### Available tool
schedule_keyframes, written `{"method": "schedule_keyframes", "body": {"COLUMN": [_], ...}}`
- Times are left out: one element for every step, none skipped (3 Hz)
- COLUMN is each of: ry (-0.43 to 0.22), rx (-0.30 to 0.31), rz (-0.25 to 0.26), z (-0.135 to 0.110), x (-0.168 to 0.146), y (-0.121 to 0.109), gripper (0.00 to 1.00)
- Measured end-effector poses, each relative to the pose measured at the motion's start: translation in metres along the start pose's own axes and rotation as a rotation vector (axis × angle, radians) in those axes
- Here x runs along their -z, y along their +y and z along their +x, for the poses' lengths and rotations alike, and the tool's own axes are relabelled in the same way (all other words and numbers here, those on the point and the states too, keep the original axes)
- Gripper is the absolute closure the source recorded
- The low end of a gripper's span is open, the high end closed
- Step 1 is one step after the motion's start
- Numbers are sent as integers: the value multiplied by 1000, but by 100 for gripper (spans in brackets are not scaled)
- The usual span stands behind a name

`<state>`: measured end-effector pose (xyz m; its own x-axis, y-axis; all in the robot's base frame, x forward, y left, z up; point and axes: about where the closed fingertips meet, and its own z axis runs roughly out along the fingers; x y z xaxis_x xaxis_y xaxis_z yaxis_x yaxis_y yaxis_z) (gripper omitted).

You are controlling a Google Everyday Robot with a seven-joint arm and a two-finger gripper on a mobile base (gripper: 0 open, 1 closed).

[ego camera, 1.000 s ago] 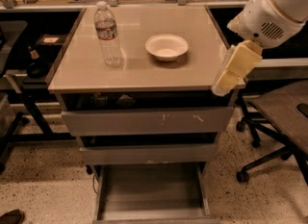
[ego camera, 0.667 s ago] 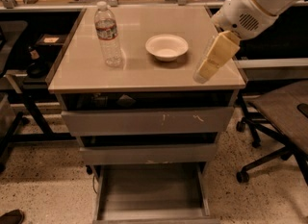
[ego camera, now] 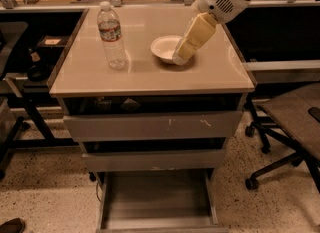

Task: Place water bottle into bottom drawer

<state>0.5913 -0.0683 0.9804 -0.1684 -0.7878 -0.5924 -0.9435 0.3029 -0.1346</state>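
- The robot's gripper [ego camera: 181, 57] hangs over the right half of the table [ego camera: 150, 79], its tip in line with the right rim of a white bowl [ego camera: 163, 48]; whether it is open or closed, or touching the bowl, cannot be told.
- The water bottle [ego camera: 111, 36] stands upright toward the table's left edge, well apart from the gripper, cap on.
- Below two closed drawers, the bottom drawer [ego camera: 155, 199] is pulled out at floor level.
- An office chair [ego camera: 295, 119] sits to the right.
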Motion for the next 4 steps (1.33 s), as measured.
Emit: {"method": "schedule_keyframes", "body": {"ry": [0,-31,-97,-154], "rx": [0,-24,-55,-68], "rz": [0,6,13,3], "z": [0,-6,-24,-40], "x": [0,-14,-38,-60], "y": [0,-2,-20,-38], "gripper": [0,0,0,0]}}
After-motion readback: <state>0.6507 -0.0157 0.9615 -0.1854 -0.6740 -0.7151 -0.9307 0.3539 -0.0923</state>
